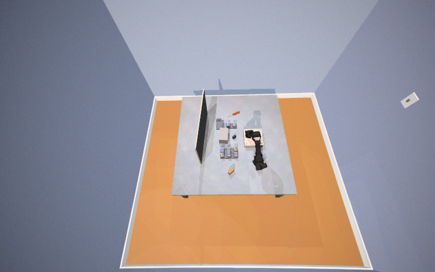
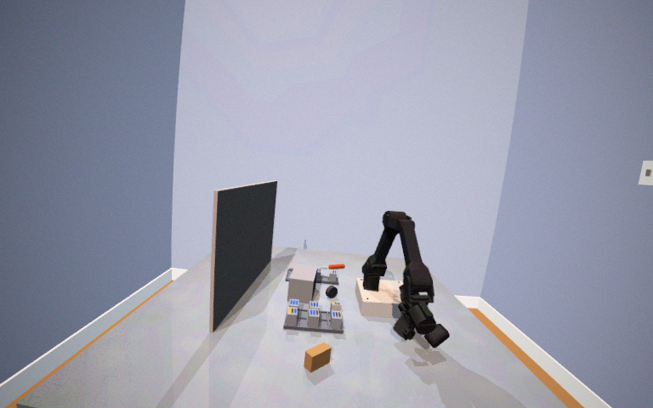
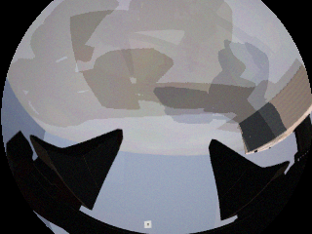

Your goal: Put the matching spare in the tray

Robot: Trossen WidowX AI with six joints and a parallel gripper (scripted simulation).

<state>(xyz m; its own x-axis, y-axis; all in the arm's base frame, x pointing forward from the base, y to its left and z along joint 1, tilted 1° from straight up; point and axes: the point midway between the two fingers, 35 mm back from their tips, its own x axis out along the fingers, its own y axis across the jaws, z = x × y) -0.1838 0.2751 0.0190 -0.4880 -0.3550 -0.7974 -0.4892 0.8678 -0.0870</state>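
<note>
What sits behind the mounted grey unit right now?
Behind the grey unit, a dark upright panel stands a little apart from it. The unit's back face and its printed code are hidden in every view. The gripper, jaws wide, holds nothing.

We see our arm [image 2: 401, 240] folded at the elbow, gripper [image 2: 423, 328] hanging low toward six o'clock, jaws spread wide, holding nothing.

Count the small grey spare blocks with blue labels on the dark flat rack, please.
6, as far as I can tell: three in the front row of the dark flat rack, three in the back row, near the tall dark panel. They are small; some may be hidden.
</note>
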